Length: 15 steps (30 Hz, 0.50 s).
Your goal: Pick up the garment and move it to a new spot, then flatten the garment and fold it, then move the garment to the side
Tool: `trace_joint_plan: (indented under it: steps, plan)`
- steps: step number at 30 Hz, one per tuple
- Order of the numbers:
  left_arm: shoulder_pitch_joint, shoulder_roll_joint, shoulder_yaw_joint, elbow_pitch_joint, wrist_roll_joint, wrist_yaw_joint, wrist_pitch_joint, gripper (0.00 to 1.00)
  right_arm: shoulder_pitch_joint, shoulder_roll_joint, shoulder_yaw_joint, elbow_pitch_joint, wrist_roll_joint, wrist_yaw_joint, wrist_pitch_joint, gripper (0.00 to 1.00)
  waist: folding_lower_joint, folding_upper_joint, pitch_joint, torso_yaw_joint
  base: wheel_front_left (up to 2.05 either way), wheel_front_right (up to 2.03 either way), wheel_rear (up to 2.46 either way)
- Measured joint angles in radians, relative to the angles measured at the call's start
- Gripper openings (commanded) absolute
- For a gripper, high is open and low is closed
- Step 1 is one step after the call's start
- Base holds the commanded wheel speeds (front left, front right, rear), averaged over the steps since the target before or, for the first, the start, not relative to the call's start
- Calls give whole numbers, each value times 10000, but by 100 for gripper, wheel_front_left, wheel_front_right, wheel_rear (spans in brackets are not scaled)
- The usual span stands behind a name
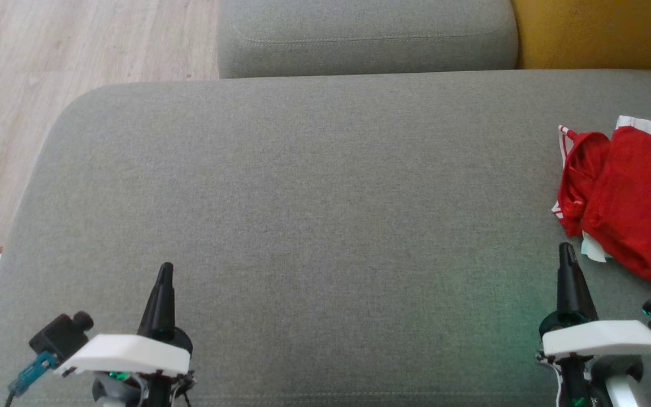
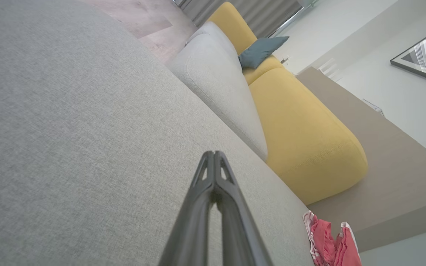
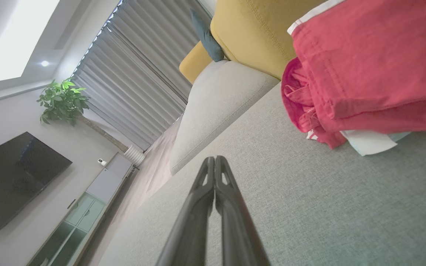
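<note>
The garment is a red piece with white trim, lying in a compact bundle at the right end of the grey sofa seat. It also shows in the right wrist view as the garment and small in the left wrist view as the garment. My right gripper is shut and empty, its tips just short of the bundle's near left corner. My left gripper is shut and empty too, low at the left of the seat, far from the cloth. The shut tips appear in the wrist views as left gripper and right gripper.
A grey back cushion and a yellow cushion stand behind the seat. Wooden floor lies to the left, past the seat's rounded edge. A television and a cabinet stand across the room.
</note>
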Motion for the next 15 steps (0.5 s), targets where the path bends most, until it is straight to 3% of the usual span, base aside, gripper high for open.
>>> trace_joint_plan:
  steps: [15]
  plan:
    - [-197,25,345,157,-1563,-125,449,0,-6,-13,-242,56,1781,0,474,0,0,0,7,-7,0,0,0]
